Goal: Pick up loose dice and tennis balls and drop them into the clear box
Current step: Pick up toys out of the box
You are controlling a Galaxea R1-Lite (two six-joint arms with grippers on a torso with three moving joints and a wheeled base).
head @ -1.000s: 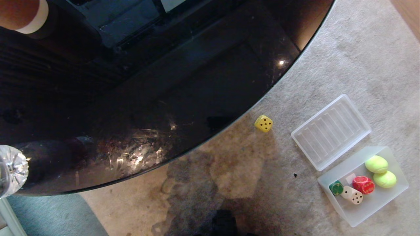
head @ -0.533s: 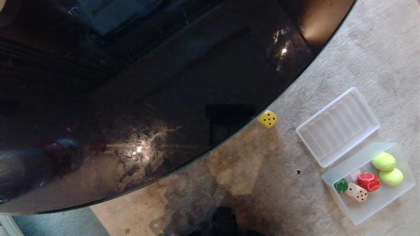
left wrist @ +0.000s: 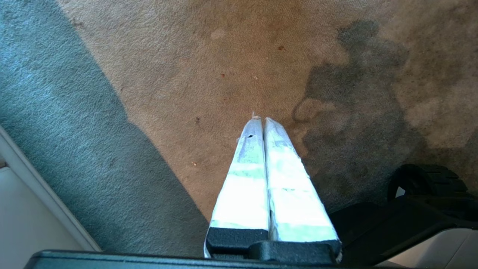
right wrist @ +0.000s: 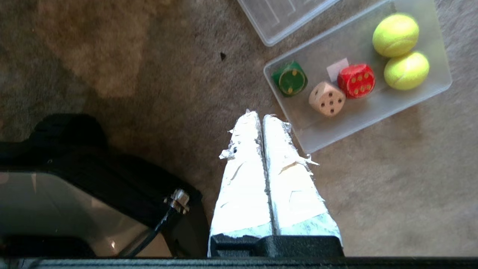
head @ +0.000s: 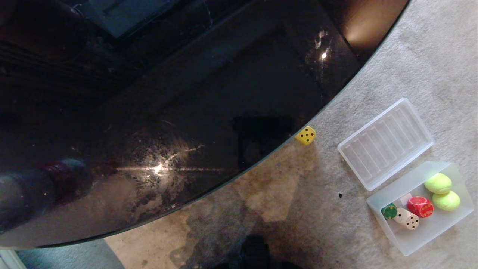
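The dark glossy worktop (head: 168,112) is overhanging the carpet (head: 429,56), and the yellow die (head: 306,135) is lying right at its curved edge, so that side is blocked while the carpet side is staying open. The ribbed lid (head: 385,143) is lying near, and the clear box (head: 444,231) just beside it. Bare carpet is lying between die and lid.

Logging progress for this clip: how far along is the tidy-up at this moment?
Mostly done. The clear box already holds both tennis balls, the red die, the beige die and the green die. Nothing is in hand: the right gripper and left gripper are both shut and empty above the carpet. Left: the yellow die, loose by the dark table's edge.
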